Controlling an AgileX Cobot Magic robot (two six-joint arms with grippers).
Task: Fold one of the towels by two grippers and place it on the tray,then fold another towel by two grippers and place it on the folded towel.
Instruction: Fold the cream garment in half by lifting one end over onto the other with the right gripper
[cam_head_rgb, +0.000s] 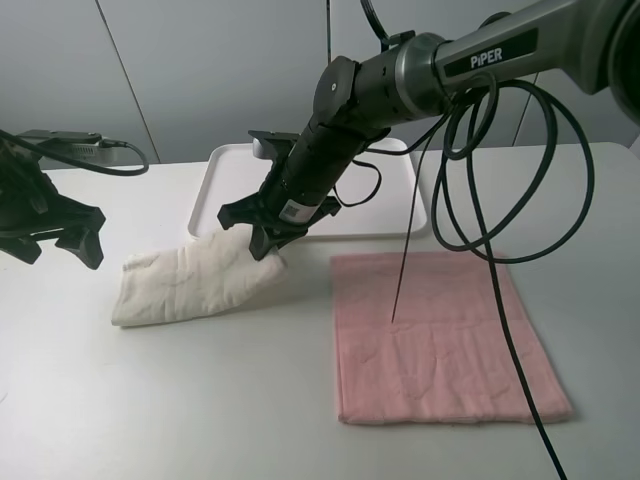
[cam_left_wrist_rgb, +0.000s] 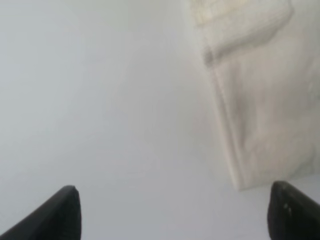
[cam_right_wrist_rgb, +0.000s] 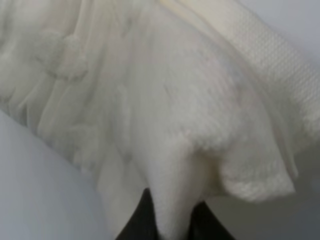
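A folded white towel (cam_head_rgb: 190, 282) lies on the table left of centre, its right end lifted. My right gripper (cam_head_rgb: 266, 243) is shut on that lifted end; the right wrist view shows the white towel (cam_right_wrist_rgb: 165, 125) bunched between its dark fingers (cam_right_wrist_rgb: 137, 225). A pink towel (cam_head_rgb: 440, 335) lies flat on the right. The white tray (cam_head_rgb: 224, 180) stands at the back centre, partly hidden by the right arm. My left gripper (cam_head_rgb: 58, 243) is open and empty at the far left, apart from the towel; in its wrist view the towel's edge (cam_left_wrist_rgb: 255, 115) lies beyond the fingertips (cam_left_wrist_rgb: 65, 210).
A black cable (cam_head_rgb: 480, 230) loops down from the right arm over the pink towel. The table's front and far left are bare white surface.
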